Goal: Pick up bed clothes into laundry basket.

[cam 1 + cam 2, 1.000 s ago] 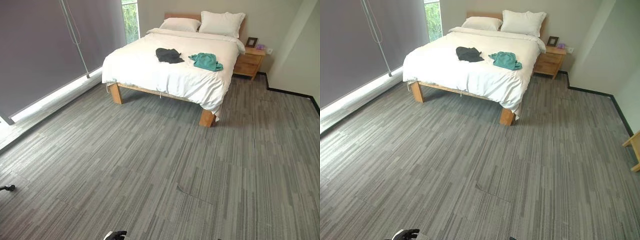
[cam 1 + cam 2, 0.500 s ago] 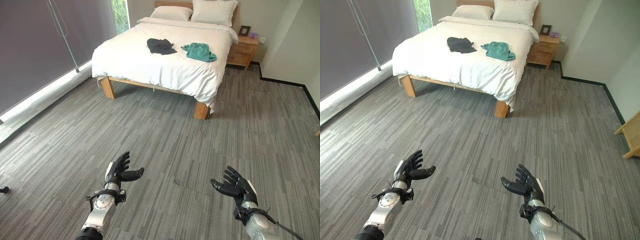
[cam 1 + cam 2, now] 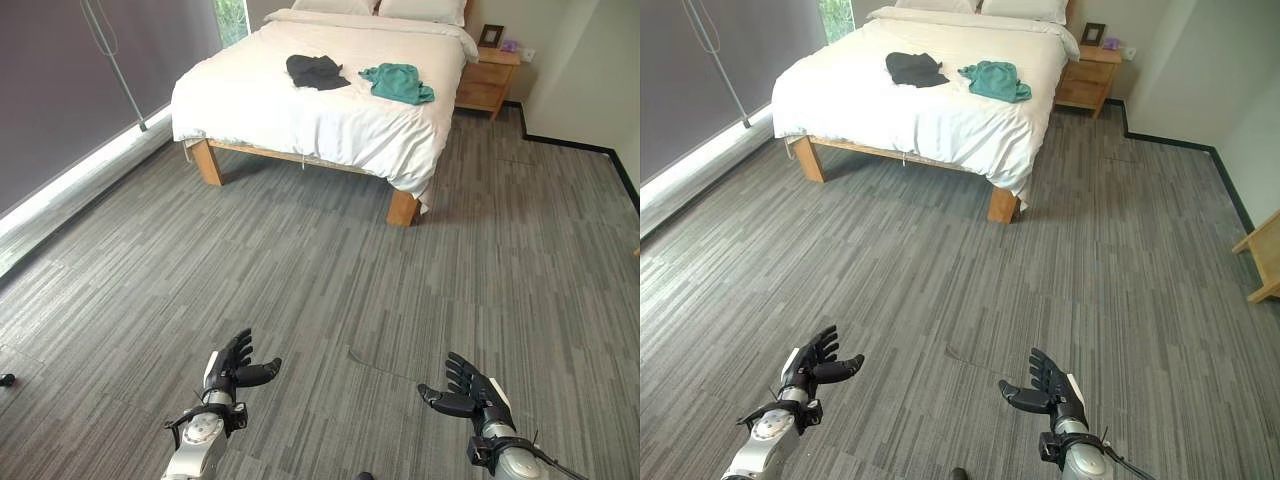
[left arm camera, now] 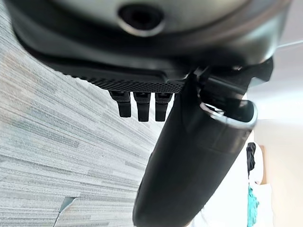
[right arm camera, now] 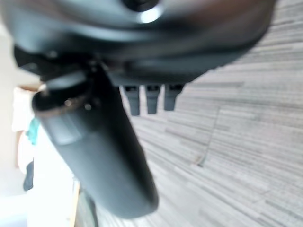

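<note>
A wooden nightstand [image 3: 487,86] stands at the far right, just beside the bed [image 3: 300,110]. A small picture frame [image 3: 490,35] rests on it. Grey striped flooring [image 3: 330,290] spreads across the near area.

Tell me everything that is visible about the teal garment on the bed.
The teal garment is a soft, crumpled piece of cloth, blue-green in colour, lying in a loose heap rather than folded. It rests on the white bedcover, on the robot's right side of the bed, towards the wooden nightstand. A dark garment lies to its left, apart from it, with white cover between them. Nothing holds it: both robot hands, left and right, are open, held well above the floor and far from the bed.
</note>
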`<state>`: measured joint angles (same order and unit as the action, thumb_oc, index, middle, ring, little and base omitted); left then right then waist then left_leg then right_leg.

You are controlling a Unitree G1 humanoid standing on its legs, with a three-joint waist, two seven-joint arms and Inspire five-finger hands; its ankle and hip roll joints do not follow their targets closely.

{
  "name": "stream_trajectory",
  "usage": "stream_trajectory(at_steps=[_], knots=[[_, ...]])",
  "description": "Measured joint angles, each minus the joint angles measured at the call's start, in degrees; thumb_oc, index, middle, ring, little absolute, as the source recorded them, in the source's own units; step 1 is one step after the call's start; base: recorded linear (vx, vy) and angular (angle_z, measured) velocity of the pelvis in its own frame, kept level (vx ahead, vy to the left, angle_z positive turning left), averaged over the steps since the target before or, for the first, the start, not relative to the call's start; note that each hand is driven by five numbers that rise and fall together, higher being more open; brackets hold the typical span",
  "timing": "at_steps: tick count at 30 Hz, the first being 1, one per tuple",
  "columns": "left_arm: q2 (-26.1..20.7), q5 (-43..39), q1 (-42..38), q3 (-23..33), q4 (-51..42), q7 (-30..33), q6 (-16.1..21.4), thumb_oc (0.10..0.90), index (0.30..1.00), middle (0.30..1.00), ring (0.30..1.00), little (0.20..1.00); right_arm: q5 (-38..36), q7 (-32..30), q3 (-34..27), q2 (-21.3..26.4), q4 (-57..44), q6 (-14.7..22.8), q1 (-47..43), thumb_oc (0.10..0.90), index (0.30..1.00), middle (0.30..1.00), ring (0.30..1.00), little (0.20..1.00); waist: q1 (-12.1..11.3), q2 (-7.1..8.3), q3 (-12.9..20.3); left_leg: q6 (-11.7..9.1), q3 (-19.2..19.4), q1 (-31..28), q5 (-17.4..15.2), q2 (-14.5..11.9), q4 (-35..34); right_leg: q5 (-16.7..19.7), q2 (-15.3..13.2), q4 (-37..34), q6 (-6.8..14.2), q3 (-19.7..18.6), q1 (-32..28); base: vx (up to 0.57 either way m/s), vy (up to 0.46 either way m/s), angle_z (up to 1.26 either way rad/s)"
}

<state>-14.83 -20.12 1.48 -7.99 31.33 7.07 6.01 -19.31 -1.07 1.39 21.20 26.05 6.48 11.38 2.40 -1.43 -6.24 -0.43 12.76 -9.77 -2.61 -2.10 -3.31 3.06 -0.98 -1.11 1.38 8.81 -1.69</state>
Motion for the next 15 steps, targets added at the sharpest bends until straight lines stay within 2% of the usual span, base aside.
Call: stream_trajectory(at_steps=[9,15], knots=[[0.0,0.0,0.5,0.4,-0.6,0.4,0.0,0.8,0.9,0.9,0.9,0.9,0.0,0.0,-0.2,-0.1,-4.3,0.0,0.0,0.8,0.9,0.9,0.9,0.9,0.1,-0.4,-0.4,0.0,1.2,0.1,0.0,0.0,-0.4,0.0,0.3,-0.2,0.2,-1.4,0.8,0.05,0.017,-0.08],[-0.2,-0.1,0.2,2.0,-3.3,1.6,0.0,0.8,0.9,0.9,0.9,0.9,0.0,0.1,-0.3,0.0,-5.4,0.1,-0.4,0.8,0.9,0.9,0.9,0.9,-0.2,-1.52,-2.0,0.1,2.3,1.1,0.0,0.1,-1.0,-0.4,0.3,1.4,0.7,-2.2,3.2,0.09,0.059,-0.09]])
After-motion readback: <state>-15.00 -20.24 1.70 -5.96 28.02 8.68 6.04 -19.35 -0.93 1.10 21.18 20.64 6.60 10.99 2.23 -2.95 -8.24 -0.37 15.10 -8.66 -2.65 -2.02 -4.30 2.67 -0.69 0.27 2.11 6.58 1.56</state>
